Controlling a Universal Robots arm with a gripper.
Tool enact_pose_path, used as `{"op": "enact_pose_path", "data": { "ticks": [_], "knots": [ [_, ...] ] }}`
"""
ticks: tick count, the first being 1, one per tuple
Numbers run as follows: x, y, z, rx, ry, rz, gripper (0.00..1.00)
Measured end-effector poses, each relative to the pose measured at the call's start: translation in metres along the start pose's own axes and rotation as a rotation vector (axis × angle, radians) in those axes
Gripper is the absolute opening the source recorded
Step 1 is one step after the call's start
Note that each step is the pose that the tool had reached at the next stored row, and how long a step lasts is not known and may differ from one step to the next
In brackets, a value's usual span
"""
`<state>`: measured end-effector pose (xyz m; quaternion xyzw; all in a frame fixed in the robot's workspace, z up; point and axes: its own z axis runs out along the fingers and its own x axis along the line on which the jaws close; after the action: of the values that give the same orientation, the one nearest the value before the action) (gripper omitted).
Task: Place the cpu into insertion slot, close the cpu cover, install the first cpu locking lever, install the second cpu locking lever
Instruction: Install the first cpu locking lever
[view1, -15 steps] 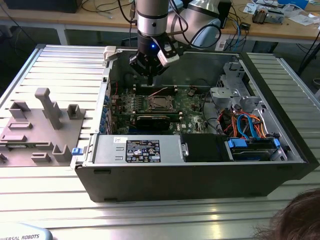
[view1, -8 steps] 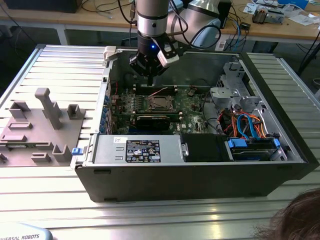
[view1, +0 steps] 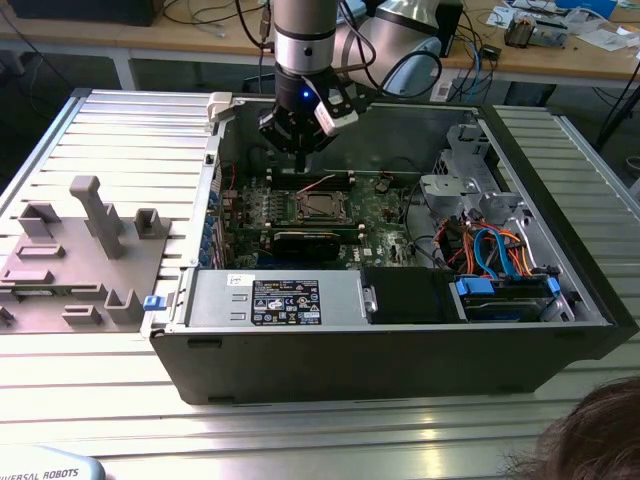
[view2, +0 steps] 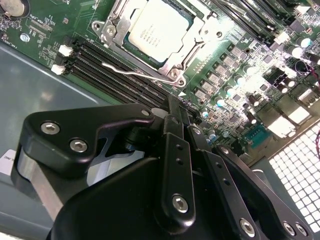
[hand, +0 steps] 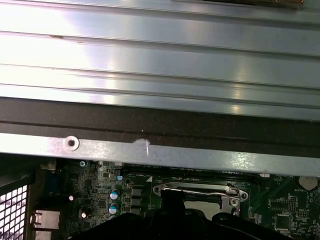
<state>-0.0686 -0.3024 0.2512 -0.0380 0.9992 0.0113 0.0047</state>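
Cpu (view2: 159, 27) seated in insertion slot (view2: 131, 50), cpu cover (view2: 197, 37) down over it; gripper (view2: 176, 122) above, fingers pinched together, empty.

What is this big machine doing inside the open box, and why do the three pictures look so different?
The machine is a robot arm with a gripper at its tip, like a hand. The box is an open computer case lying on a ridged metal table.

The exterior view comes from a camera standing off to the side, so you see everything at once. The two wrist views come from cameras riding on the arm, so they look close up.

Inside is a green circuit board. In the second wrist view you see the cpu, a silver square chip, lying in its insertion slot with the cpu cover, a metal frame, around it. A thin wire lever runs beside it.

The black gripper hangs above the board and holds nothing.
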Motion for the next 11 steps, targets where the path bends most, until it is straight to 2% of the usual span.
{"op": "enact_pose_path", "data": {
  "ticks": [11],
  "knots": [
    [0.0000,0.0000,0.0023,0.0001,0.0000,0.000,0.11]
  ]
}}
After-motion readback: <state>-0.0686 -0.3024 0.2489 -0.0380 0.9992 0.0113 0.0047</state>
